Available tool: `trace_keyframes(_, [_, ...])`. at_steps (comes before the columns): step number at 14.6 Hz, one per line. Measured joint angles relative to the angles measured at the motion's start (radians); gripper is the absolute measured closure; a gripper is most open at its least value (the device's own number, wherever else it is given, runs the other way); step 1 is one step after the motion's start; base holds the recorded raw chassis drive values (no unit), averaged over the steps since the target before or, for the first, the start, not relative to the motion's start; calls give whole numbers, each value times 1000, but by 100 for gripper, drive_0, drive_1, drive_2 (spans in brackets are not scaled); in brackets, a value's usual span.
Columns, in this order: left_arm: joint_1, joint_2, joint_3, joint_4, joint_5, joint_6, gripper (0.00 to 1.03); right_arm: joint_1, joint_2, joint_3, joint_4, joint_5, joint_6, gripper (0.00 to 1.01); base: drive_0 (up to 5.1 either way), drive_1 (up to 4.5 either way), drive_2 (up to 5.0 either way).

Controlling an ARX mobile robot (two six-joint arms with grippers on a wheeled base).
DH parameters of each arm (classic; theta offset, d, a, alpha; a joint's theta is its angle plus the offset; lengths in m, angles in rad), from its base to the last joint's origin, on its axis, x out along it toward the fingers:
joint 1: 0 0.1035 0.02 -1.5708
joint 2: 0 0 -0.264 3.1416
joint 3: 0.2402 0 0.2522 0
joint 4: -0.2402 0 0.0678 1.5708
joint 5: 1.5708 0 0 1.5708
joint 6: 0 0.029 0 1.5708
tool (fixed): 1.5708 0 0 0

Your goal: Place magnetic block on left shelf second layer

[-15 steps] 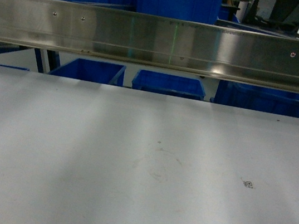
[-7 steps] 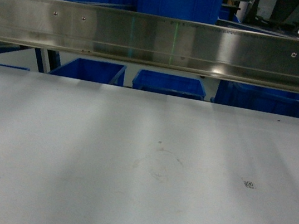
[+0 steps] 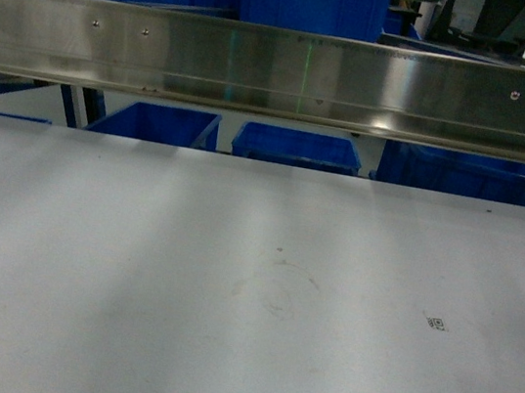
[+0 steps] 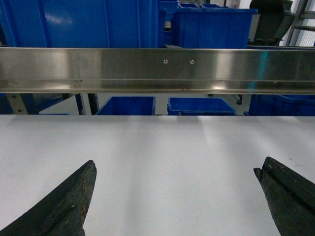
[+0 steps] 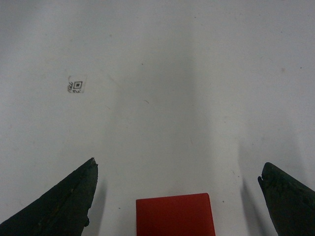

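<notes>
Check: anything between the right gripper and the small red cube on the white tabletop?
Nothing visible. In the right wrist view the small red cube lies on the bare white tabletop between the open fingers of the right gripper; only a small printed code sticker lies off to the side.

A flat white surface [image 3: 229,290] fills the lower part of the head view, with a small square code sticker [image 3: 436,324] lying right of its middle. A shiny stainless-steel rail bar [image 3: 281,71] runs horizontally beyond its far edge, and several blue plastic tubs [image 3: 295,147] stand behind and below it.
</notes>
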Motion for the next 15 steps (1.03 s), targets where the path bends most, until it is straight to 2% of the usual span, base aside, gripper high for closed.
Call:
trace_keyframes(2, [0,0,0,0,0,0,5,6,87,-9,70,14,-42,3,0,0,0])
trace_keyframes(4, [0,0,0,0,0,0,5,13,149,-9,122,27,-64,3,0,0,0])
trace_keyframes(5, [0,0,0,0,0,0,5,19,165,-9,140,39,-74,9,0,0,0])
trace_keyframes(7, [0,0,0,0,0,0,5,25,168,-14,153,60,-81,40,0,0,0])
trace_keyframes(8, [0,0,0,0,0,0,5,31,148,-31,144,53,-81,56,0,0,0])
trace_keyframes(9, [0,0,0,0,0,0,5,30,119,-47,125,39,-80,65,0,0,0])
trace_keyframes(10, [0,0,0,0,0,0,5,27,56,-68,74,25,-73,67,0,0,0])
trace_keyframes(13, [0,0,0,0,0,0,5,26,-195,-60,-116,29,-46,67,0,0,0])
trace_keyframes(15, [0,0,0,0,0,0,5,32,-373,-2,-253,55,-38,67,0,0,0])
